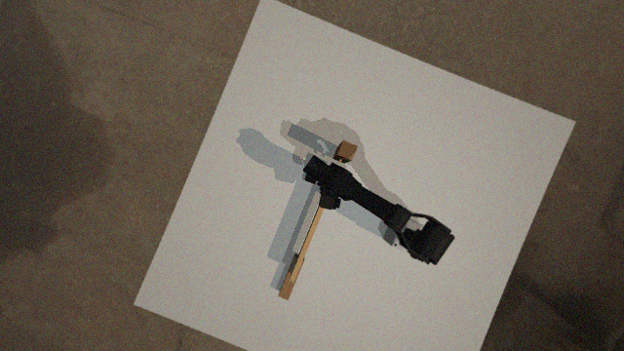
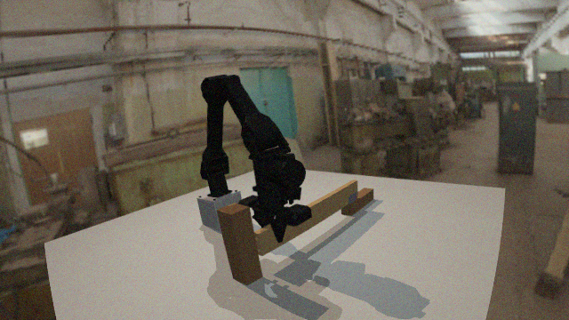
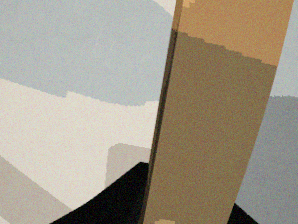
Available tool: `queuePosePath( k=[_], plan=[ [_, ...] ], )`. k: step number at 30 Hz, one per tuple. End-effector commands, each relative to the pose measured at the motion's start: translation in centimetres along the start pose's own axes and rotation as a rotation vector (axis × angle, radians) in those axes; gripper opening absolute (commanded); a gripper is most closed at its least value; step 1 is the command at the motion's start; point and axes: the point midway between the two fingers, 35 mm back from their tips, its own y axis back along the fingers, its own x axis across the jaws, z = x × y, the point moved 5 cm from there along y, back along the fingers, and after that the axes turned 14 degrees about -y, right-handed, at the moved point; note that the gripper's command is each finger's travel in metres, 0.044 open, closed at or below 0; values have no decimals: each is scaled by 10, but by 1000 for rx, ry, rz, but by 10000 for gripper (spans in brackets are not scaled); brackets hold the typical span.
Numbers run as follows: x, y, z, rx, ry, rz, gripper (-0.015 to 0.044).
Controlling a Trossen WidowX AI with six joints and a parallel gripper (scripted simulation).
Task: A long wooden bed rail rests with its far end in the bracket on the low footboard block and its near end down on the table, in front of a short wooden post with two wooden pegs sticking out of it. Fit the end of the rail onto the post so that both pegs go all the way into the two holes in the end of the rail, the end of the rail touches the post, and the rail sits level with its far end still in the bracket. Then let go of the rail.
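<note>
The bed rail (image 1: 312, 231) (image 2: 331, 205) (image 3: 215, 100) is raised off the table at its near end and looks about level. Its far end sits in the grey bracket (image 2: 352, 198) on the low footboard block (image 1: 285, 292) (image 2: 365, 197). My gripper (image 1: 331, 186) (image 2: 276, 230) (image 3: 167, 175) is shut on the rail near its near end, one finger on each side. The short post (image 1: 346, 150) (image 2: 240, 244) stands upright just beyond that end. The arm and post hide the pegs and holes, so I cannot tell whether the rail touches the post.
The arm's grey base (image 2: 209, 212) stands on the white table (image 1: 414, 122) (image 2: 133, 267), to one side of the rail. The arm reaches over the rail from that side, close beside the post. Shadows of the arm, rail and post fall across the table.
</note>
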Motion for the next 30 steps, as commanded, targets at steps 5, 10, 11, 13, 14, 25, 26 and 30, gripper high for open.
queuePosePath(
  k=[5, 10, 11, 13, 14, 25, 26, 30],
  plan=[
    [-1, 0, -4, 3, -1, -1, 0],
    [-1, 0, -5, 3, -1, -1, 0],
    [-1, 0, -6, 3, -1, -1, 0],
    [-1, 0, -6, 4, -1, -1, 0],
    [-2, 0, -7, 4, -1, -1, 0],
    [-2, 0, -10, 4, -1, -1, 0],
    [-2, 0, -10, 4, -1, -1, 0],
    [-3, 1, -12, 4, -1, -1, 0]
  ],
)
